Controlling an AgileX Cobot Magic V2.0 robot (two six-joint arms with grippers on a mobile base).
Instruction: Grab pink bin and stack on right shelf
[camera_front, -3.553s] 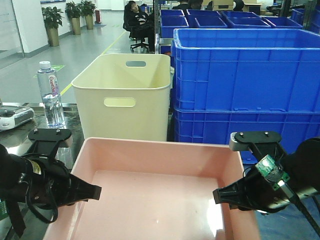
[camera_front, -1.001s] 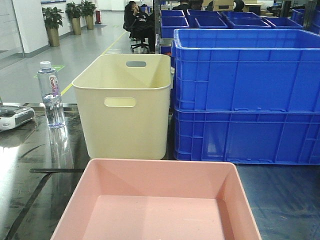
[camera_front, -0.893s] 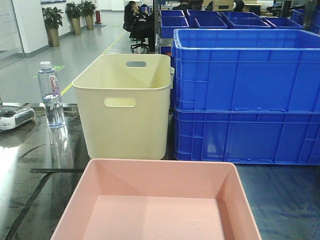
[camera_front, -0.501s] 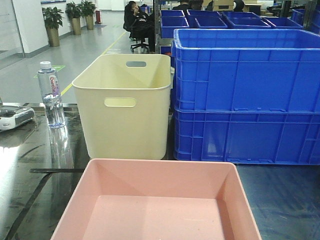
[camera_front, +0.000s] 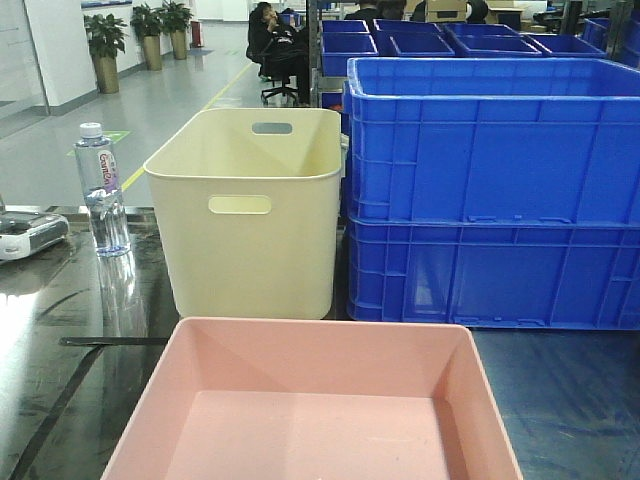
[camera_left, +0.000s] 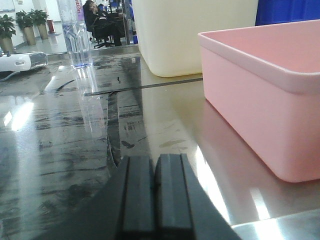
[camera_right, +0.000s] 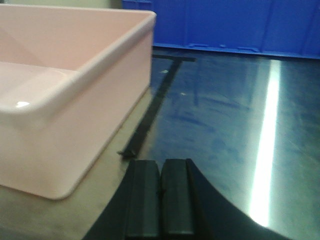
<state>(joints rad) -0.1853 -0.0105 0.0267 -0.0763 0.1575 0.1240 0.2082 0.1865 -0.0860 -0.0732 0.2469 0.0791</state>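
Note:
The pink bin (camera_front: 310, 410) rests flat and empty on the dark shiny shelf top (camera_front: 70, 330), at the near edge of the front view. It also shows in the left wrist view (camera_left: 265, 95) and in the right wrist view (camera_right: 75, 90). My left gripper (camera_left: 154, 172) is shut and empty, low over the shelf, left of the bin and apart from it. My right gripper (camera_right: 160, 175) is shut and empty, low over the shelf, right of the bin and apart from it. Neither gripper shows in the front view.
A tall cream bin (camera_front: 250, 210) with handle slots stands just behind the pink bin. Stacked blue crates (camera_front: 495, 190) stand at the back right. A water bottle (camera_front: 103, 190) and a white device (camera_front: 28, 236) are at the back left.
About 3.6 s ago both grippers held the pink bin's side walls in the front view. Now both arms are out of that view and the bin lies lower, on the shelf.

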